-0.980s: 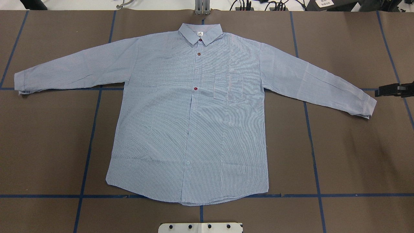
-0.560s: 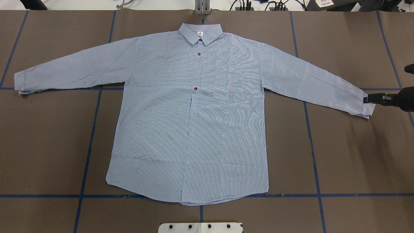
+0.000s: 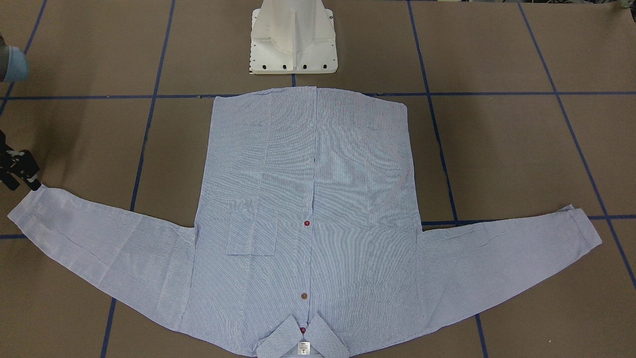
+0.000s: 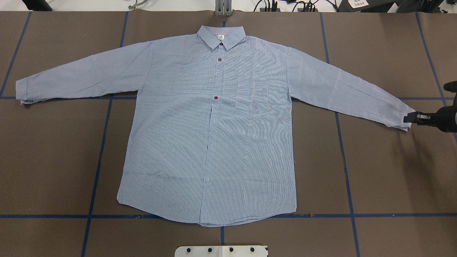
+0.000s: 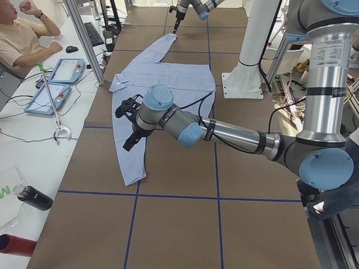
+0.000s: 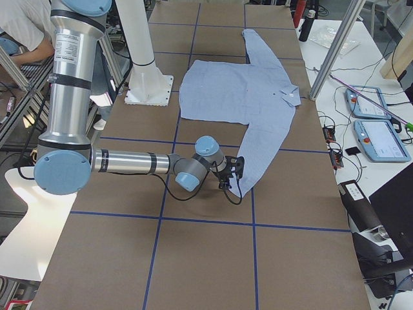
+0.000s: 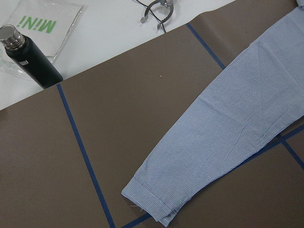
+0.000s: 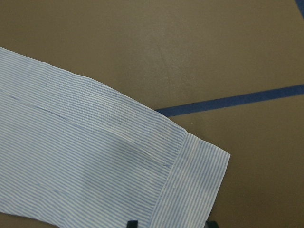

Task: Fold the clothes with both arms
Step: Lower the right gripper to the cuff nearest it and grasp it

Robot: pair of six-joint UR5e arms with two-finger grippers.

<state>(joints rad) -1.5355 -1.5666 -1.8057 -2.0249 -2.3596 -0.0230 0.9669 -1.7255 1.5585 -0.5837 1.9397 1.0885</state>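
Because the shirt (image 4: 214, 142), flat mid-table, is light and limp, its cuff (image 8: 199, 175) near the table's right edge should suit the right gripper (image 4: 408, 117), jaws apart at it; the left gripper (image 5: 130, 140) is open.

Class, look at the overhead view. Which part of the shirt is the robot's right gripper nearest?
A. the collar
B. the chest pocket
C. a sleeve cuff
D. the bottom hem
C: the right gripper sits at the outer end of one outstretched sleeve, right at the cuff of the shirt, and the wrist view shows its fingertips apart on either side of that cuff's edge.
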